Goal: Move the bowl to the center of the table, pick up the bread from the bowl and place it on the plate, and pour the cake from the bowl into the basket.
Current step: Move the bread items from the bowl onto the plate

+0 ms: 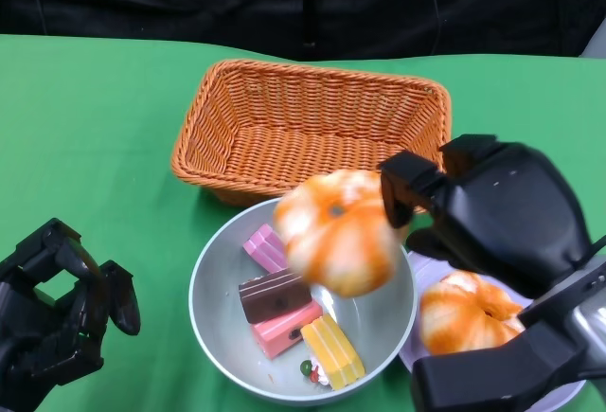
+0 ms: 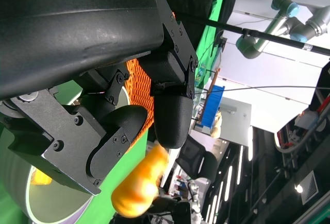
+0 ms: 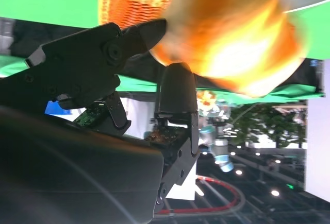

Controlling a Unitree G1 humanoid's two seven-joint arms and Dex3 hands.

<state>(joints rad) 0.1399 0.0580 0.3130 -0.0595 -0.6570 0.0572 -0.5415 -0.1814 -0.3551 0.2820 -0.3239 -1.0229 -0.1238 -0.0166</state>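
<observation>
1. Right hand [image 1: 492,213] grips a round orange-and-white bread [image 1: 339,232] at its fingertips, holding it lifted above the bowl [image 1: 213,322]; the bread is blurred in every view.
2. Seen from the right wrist, black fingers [image 3: 175,95] press against the underside of the bread [image 3: 232,33].
3. Left hand [image 1: 57,313] hangs low at the near left over the green surface [image 1: 85,128], its fingers curled in with nothing in them, apart from the bowl.
4. Near the front edge, the grey bowl holds cake pieces: a yellow one [image 1: 333,350], a pink one [image 1: 284,330], a brown one [image 1: 273,294] and a lighter pink one [image 1: 265,247].
5. Just right of the bowl, a plate [image 1: 559,395] carries a second orange bread [image 1: 469,313], partly hidden under the right arm.
6. Behind the bowl, and close to its far rim, stands an orange woven basket [image 1: 312,123].
</observation>
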